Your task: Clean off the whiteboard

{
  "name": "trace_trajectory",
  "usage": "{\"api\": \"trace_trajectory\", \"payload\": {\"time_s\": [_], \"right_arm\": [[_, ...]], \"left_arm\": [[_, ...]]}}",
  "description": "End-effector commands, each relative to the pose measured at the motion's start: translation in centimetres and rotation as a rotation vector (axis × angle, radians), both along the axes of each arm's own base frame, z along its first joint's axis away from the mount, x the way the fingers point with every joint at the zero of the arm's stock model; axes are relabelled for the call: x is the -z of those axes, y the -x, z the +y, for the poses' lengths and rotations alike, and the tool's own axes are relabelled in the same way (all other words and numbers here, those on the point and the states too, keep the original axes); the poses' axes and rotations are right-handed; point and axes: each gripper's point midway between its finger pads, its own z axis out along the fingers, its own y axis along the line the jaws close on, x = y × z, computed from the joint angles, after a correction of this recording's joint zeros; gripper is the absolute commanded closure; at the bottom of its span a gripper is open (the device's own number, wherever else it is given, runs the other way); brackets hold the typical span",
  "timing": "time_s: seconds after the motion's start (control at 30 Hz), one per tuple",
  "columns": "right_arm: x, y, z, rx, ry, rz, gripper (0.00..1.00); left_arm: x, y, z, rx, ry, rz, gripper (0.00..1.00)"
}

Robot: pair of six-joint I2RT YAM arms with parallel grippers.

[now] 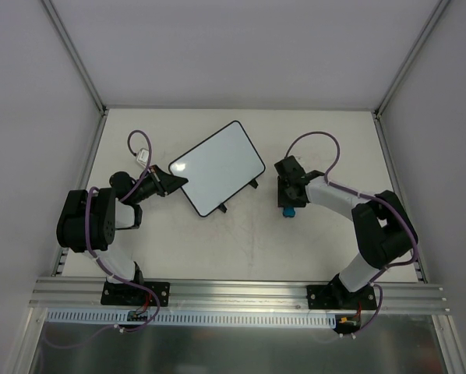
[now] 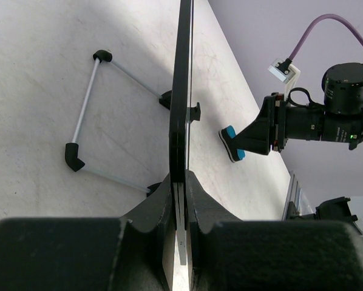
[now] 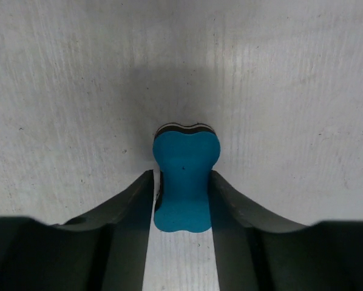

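Near the middle of the table [image 1: 241, 257], the whiteboard [image 1: 217, 165] is seen, turned at a slant, with its two small black feet on the near side. Its left corner is pinched by the left gripper [image 1: 175, 181]. In the left wrist view the jaws are seen shut tight on the thin black edge.

Off to the right, well apart from the board, the blue eraser [image 1: 289, 211] is on the table at the right gripper [image 1: 287, 201]. It sits loose, with its thin middle between the two opening fingers [image 3: 139, 200].

The board is likely light, flat and stiff, so it should not bend when it is rubbed. Its white face looks smooth and shiny, and it may be slippery. It is best held by the frame, as it is now, so the face is left free. Because only one corner is held, the board could be turned or pushed away by a hard rub. A soft, slow rub is likely needed.

No drawing can be made out on the face.
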Motion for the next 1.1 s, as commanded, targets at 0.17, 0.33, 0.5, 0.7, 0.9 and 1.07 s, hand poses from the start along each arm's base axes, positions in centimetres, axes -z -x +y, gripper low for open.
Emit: {"api": "trace_trajectory", "payload": {"time_s": [0.17, 0.33, 0.5, 0.7, 0.9, 1.07], "right_arm": [[0.2, 0.5, -0.2, -0.003, 0.013, 0.014, 0.28], [-0.6, 0.2, -0.3, 0.004, 0.008, -0.016, 0.24], [-1.5, -0.1, -0.2, 0.001, -0.001, -0.041, 0.23], [-1.5, -0.2, -0.2, 0.000, -0.002, -0.044, 0.23], [-1.8, -0.3, 0.0, -0.006, -0.016, -0.053, 0.23], [-2.7, -0.6, -0.1, -0.002, -0.016, -0.082, 0.23]], "left_arm": [[-5.7, -0.2, 0.5, -0.016, -0.067, -0.401, 0.90], [-5.6, -0.2, 0.5, -0.019, -0.068, -0.401, 0.87], [-5.9, 0.0, 0.6, -0.027, -0.074, -0.414, 0.66], [-6.2, 0.2, 0.7, -0.037, -0.077, -0.426, 0.41], [-6.2, 0.2, 0.9, -0.053, -0.080, -0.426, 0.01], [-6.3, 0.3, 1.1, -0.065, -0.081, -0.430, 0.01]]}}
